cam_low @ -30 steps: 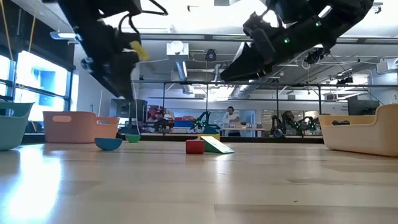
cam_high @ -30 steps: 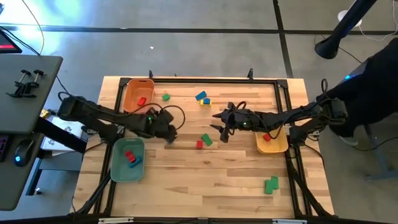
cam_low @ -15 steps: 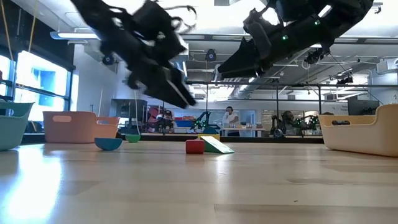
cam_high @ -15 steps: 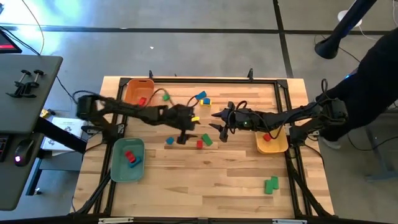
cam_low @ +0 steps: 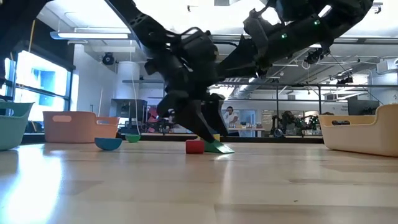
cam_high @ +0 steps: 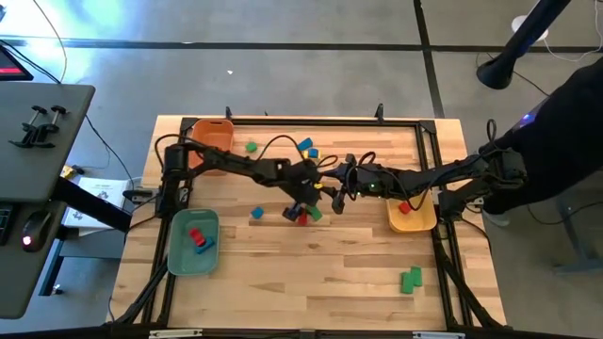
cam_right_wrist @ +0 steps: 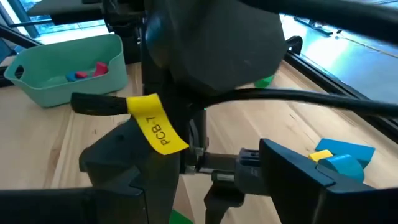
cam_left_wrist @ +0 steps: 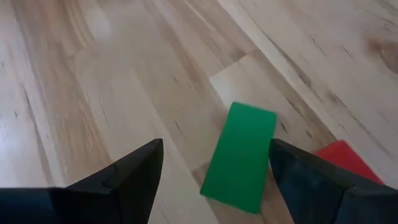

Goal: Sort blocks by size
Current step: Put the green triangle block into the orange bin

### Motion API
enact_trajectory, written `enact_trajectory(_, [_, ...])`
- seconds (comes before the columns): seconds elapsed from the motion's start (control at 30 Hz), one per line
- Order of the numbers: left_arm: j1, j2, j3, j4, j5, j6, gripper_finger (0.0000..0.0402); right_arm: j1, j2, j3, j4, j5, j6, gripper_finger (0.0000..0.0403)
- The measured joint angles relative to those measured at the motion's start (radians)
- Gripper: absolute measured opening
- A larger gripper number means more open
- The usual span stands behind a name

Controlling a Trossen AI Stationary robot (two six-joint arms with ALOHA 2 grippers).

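Green flat block lies mid-table just beside a red block, with the left gripper poised over it, jaws spread wide and empty. The pick is in hand; next comes lowering and closing. The right gripper waits nearby, parted, empty.

The left arm stretches from the table's left edge across to its middle, wrist bent down, and the left gripper hangs low over the tabletop with its fingers spread wide and nothing between them. The right arm reaches in from the right side, its right gripper raised beside the left wrist, fingers parted and empty.
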Motion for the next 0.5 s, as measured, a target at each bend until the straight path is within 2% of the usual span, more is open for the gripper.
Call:
enact_trajectory(0.2, [0.002,0.018,0.001,-0.058,0.013,0.01,0.0265,0.002,0.0,0.0,0.0,-0.008,0.0,0.0215])
enact_trajectory(0.5, [0.008,0.039,0.001,-0.04,0.026,-0.021,0.0177,0.012,0.0,0.0,-0.011,-0.007,-0.003,0.0215])
